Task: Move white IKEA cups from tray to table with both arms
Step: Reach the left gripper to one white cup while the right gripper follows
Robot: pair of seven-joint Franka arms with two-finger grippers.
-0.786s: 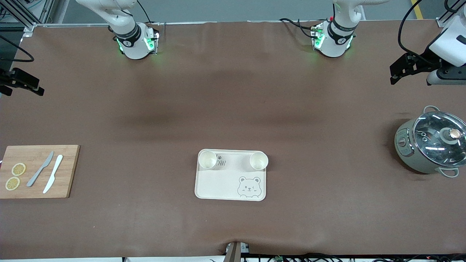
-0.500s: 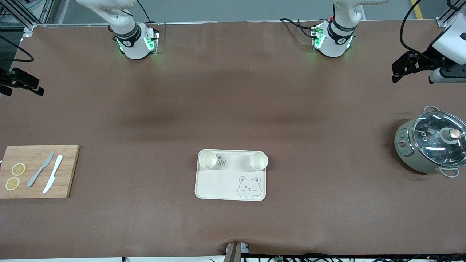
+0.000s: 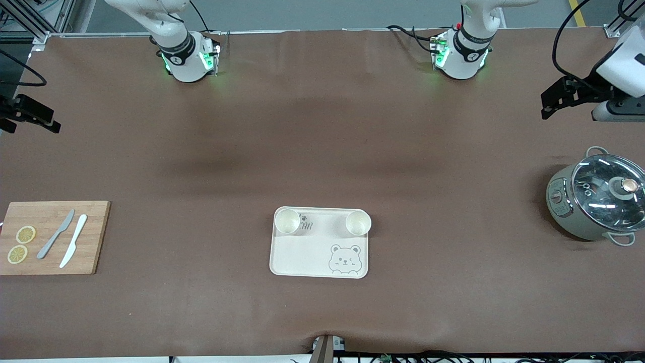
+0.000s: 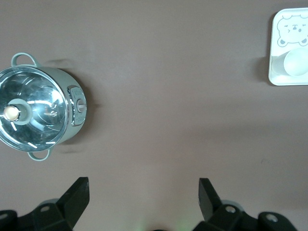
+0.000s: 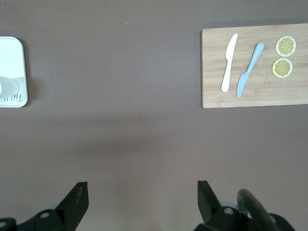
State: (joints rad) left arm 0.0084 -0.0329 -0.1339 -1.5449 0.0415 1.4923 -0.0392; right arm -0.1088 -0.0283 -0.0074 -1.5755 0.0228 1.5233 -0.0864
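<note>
On tray (image 3: 302, 252) near counter's (image 3: 322, 151) front edge, both cups (image 3: 287, 221) (image 3: 358, 223) wait; left hand (image 4: 143, 192) and right hand (image 5: 142, 195) hover open at opposite ends, empty, unapproached.

Two white cups (image 3: 287, 221) (image 3: 358, 223) upright on tray (image 3: 312, 259).

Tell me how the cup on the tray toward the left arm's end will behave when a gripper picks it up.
The cup is small, so probably light. Its plain, smooth, tapered wall may slip in the fingers. It stands upright by the tray rim and looks hollow and empty, so a sideways nudge could tip it and let it roll.
</note>
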